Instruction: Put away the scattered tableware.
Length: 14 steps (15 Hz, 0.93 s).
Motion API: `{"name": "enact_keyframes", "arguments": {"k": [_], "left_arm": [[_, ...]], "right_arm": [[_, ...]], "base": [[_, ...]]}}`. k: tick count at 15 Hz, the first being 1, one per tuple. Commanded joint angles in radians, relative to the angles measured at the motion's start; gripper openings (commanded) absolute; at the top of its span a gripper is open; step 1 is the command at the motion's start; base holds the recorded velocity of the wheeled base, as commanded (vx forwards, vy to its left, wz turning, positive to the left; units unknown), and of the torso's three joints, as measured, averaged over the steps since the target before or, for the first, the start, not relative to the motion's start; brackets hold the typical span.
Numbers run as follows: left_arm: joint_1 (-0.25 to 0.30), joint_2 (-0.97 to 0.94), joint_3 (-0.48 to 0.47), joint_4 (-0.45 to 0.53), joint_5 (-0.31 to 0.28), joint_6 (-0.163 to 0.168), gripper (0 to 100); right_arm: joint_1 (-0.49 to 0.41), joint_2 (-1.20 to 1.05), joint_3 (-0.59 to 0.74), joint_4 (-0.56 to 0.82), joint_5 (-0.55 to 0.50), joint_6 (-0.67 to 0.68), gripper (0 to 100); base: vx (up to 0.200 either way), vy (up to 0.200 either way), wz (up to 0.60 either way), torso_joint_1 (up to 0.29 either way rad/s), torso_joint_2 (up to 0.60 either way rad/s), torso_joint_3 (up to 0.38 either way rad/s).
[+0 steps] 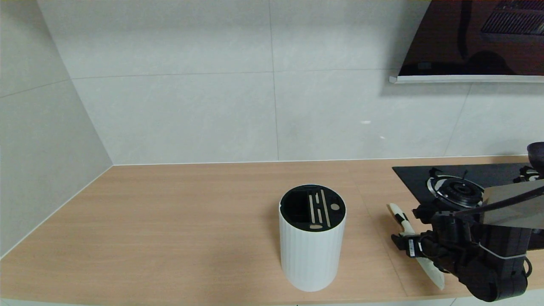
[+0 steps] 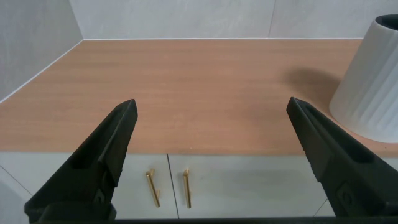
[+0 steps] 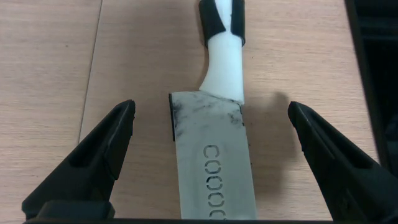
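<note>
Right gripper (image 3: 210, 107) fingers (image 3: 99, 155) spread wide, white knife (image 3: 211, 162) flat on counter (image 3: 50, 74) between them, left gripper (image 2: 211, 109) likewise spread

Bright even light; soft shadow beside white holder (image 1: 312, 242); glare on range hood (image 1: 467, 38).

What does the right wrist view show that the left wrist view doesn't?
Right wrist: a white-handled knife lying flat between the fingers of the open right end effector, with the black hob at its side. Left wrist: the white ribbed holder, cabinet doors with gold handles, the tiled wall and the open left end effector. Both: the wooden countertop.
</note>
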Motion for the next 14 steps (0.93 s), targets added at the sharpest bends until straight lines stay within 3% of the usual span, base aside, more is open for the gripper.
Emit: {"name": "enact_keyframes", "arguments": {"k": [1, 4, 5, 14], "left_arm": [[0.0, 0.0, 0.0, -0.001, 0.0, 0.0, 100], [0.0, 0.0, 0.0, -0.001, 0.0, 0.0, 100], [0.0, 0.0, 0.0, -0.001, 0.0, 0.0, 100], [0.0, 0.0, 0.0, -0.001, 0.001, -0.001, 100]], "right_arm": [[-0.006, 0.01, -0.009, 0.0, -0.008, 0.0, 100], [-0.006, 0.008, -0.008, 0.0, -0.024, -0.002, 100], [-0.006, 0.008, -0.008, 0.0, -0.024, -0.002, 0], [-0.006, -0.01, -0.003, 0.0, -0.022, 0.001, 0]], "base": [[0.0, 0.0, 0.0, 0.0, 0.0, 0.0], [0.0, 0.0, 0.0, 0.0, 0.0, 0.0], [0.0, 0.0, 0.0, 0.0, 0.0, 0.0], [0.0, 0.0, 0.0, 0.0, 0.0, 0.0]]}}
